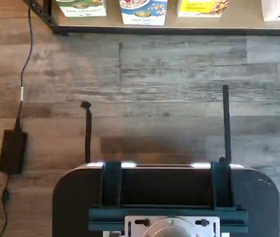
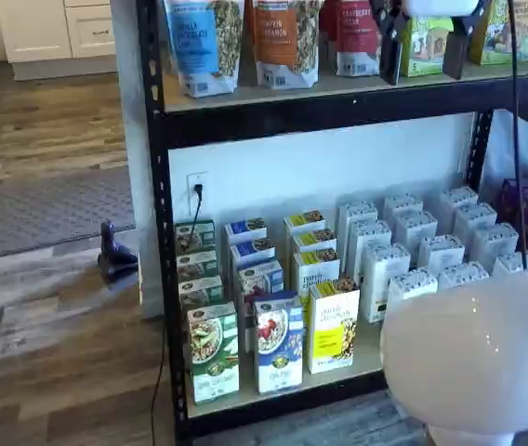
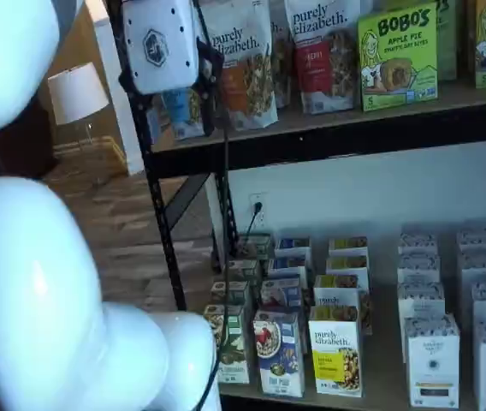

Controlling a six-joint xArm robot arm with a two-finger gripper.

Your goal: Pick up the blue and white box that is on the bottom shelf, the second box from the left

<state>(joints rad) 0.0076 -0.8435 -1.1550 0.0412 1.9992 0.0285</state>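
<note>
The blue and white box stands at the front of its row on the bottom shelf, between a green-and-white box and a yellow box. It also shows in a shelf view and in the wrist view. My gripper hangs high up in front of the upper shelf, far above the box. Its two black fingers stand apart with nothing between them. Its white body shows in a shelf view; the fingers there are side-on.
A green-and-white box, a yellow box and rows of white boxes share the bottom shelf. Bags and boxes fill the upper shelf. The white arm blocks the lower right. A power adapter and cable lie on the floor.
</note>
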